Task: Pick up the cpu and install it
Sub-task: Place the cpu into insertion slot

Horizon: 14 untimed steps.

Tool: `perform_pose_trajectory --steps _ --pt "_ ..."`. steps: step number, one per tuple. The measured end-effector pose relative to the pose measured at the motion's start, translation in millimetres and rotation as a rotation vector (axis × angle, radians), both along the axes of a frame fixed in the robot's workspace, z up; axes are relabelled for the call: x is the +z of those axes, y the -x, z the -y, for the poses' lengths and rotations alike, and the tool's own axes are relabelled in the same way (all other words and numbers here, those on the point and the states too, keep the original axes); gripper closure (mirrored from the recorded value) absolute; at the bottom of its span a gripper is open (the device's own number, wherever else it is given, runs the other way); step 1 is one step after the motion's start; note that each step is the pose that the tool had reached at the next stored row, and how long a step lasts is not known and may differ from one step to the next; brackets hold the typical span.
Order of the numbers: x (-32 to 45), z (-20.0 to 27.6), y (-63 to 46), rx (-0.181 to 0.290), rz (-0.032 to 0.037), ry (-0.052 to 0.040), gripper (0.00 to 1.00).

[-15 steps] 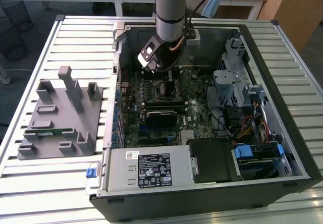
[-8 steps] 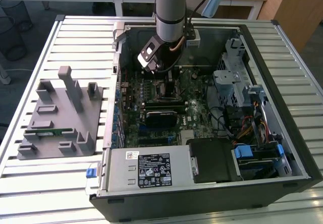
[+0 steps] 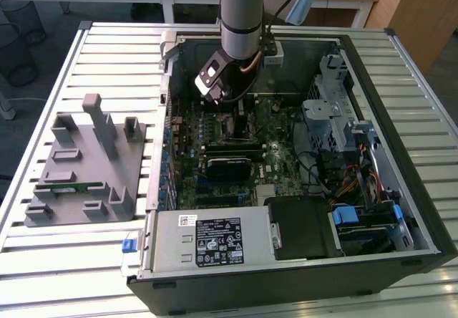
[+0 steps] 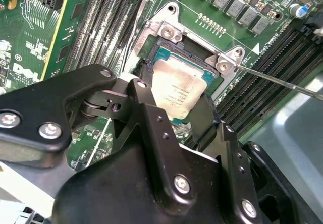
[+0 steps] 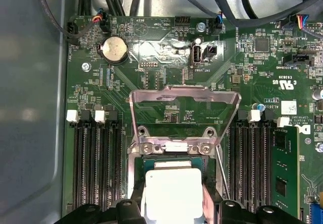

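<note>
The cpu (image 5: 173,191), a small square chip with a silvery top, sits between my gripper's (image 5: 173,209) two black fingers (image 5: 132,206), which are shut on its opposite edges. In the second wrist view the cpu (image 4: 176,90) is low over the socket (image 4: 166,32), roughly lined up with the frame; I cannot tell whether it rests in it. The socket's metal load plate (image 5: 184,100) stands swung open and its thin lever (image 4: 282,82) is released to the side. In the exterior view my gripper (image 3: 232,107) reaches down into the open computer case onto the motherboard (image 3: 215,182).
Memory slots (image 5: 96,168) flank the socket on both sides, and a green module (image 5: 283,168) is seated in one. The case walls, power supply (image 3: 207,239) and drive cage (image 3: 358,218) ring the board. A grey fixture (image 3: 79,167) holding a memory stick (image 3: 75,187) stands at the exterior view's left.
</note>
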<state>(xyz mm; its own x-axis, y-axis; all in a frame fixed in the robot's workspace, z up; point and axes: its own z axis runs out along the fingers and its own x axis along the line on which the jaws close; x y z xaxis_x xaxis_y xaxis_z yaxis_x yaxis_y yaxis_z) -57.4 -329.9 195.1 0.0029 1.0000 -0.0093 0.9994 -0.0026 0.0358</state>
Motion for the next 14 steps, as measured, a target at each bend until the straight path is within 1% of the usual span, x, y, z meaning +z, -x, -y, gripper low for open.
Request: perform_pose_trajectory --steps 3,5,9,14 --pt "1.1 0.3 0.2 -0.005 -0.0004 0.0022 0.47" --pt "1.2 0.8 0.2 -0.011 -0.0004 0.0021 0.47" --pt "1.0 4.6 0.2 -0.015 -0.0003 0.002 0.47" --pt "0.4 4.8 0.0 -0.019 -0.0004 -0.0001 0.47"
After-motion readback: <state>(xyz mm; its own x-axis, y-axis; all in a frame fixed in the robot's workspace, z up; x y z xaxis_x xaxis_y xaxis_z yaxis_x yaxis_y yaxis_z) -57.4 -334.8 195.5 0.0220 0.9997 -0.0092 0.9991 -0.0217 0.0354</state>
